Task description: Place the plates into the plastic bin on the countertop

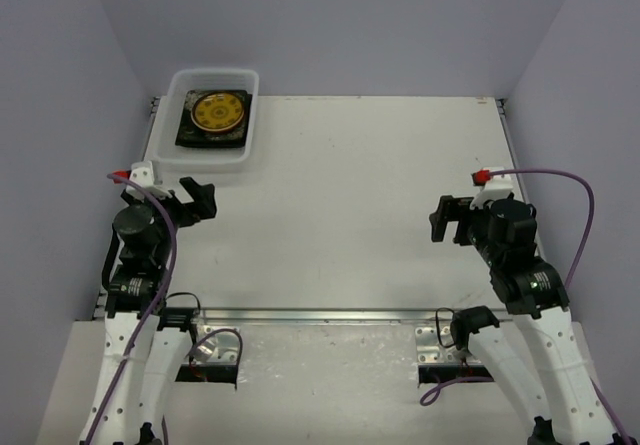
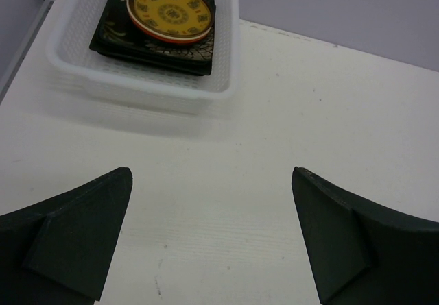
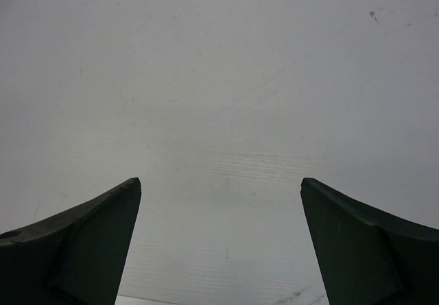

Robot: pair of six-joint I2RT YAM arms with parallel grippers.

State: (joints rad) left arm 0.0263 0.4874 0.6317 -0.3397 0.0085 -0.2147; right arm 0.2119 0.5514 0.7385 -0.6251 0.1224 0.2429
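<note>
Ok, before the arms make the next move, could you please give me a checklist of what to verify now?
1. Left pincer open, holding nothing: ok.
2. Right pincer open, holding nothing: ok.
3. Yellow-patterned plate inside the plastic bin, on top of dark square plates: ok.
4. No plate visible on the countertop outside the bin: ok.
5. Count of plates in the stack: cannot tell, lower ones are hidden.

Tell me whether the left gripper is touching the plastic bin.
Apart: the left wrist view shows bare countertop between the left gripper and the plastic bin.
</note>
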